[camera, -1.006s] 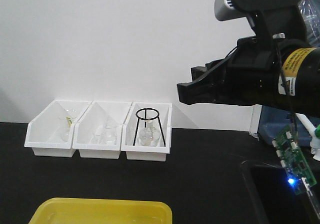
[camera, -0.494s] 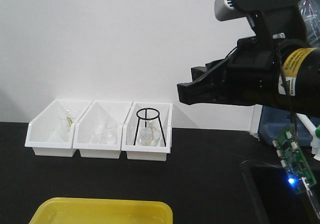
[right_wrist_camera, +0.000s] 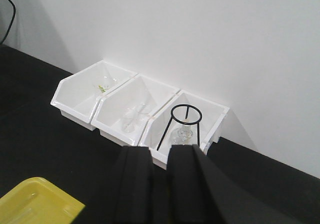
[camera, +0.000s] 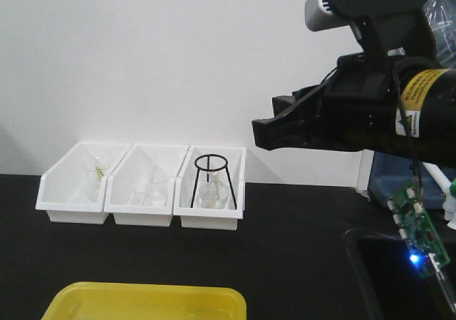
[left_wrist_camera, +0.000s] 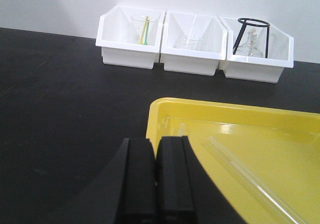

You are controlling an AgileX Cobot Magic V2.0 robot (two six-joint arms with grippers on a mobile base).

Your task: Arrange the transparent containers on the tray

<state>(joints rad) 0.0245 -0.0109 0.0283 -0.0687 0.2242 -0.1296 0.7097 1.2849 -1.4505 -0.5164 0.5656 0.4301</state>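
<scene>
On the black tabletop [camera: 299,249] a row of three white bins stands against the wall: the left bin [left_wrist_camera: 131,43] holds a clear beaker with a yellow-green stick in it, the middle bin [left_wrist_camera: 192,47] holds more clear glassware, and the right bin [left_wrist_camera: 257,52] holds a flask under a black wire tripod [left_wrist_camera: 253,34]. Nearer the robot lies the yellow tray [left_wrist_camera: 165,115], and the left wrist view shows one transparent test tube [left_wrist_camera: 250,181] already lying slantwise on its floor; faint glints beside it may be further tubes, but that cannot be told. The left end effector [left_wrist_camera: 156,184] hovers at the tray's near left corner with its two black fingers pressed together and nothing visible between them. The right end effector [right_wrist_camera: 159,184], raised well above the tabletop and aimed toward the bins, has its fingers close with a narrow gap and holds nothing. Judged from this, the task is at least begun, with one tube on the tray; how many tubes remain is unclear, since none shows plainly in the bins or on the tabletop. On the right arm there is a yellow warning label [camera: 422,86] with print too small to read, and a small green circuit board [camera: 417,231] with a blue light hangs below; no brand can be made out.
</scene>
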